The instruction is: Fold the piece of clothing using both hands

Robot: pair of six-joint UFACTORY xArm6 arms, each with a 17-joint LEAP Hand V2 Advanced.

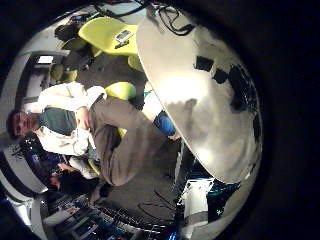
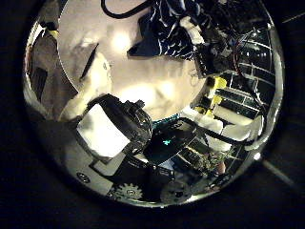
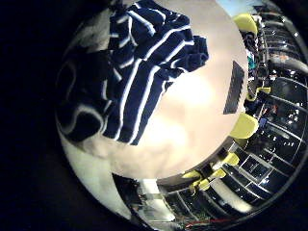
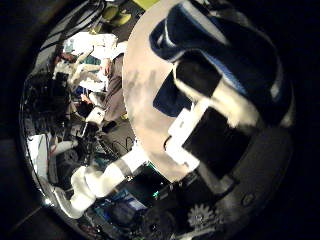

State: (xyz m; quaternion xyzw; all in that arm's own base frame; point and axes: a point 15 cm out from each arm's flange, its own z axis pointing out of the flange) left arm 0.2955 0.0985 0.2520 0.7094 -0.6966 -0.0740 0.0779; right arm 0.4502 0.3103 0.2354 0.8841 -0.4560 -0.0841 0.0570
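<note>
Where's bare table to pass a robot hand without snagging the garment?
The tabletop is bare between the striped garment and the flat dark object near the rim. It is crowded where the garment lies bunched.

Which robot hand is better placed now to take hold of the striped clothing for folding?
Probably the right robot hand: the navy and white striped knit garment fills much of both its palm views, so it lies close. In the left thumb side palm view, the garment is small across the round table.
</note>
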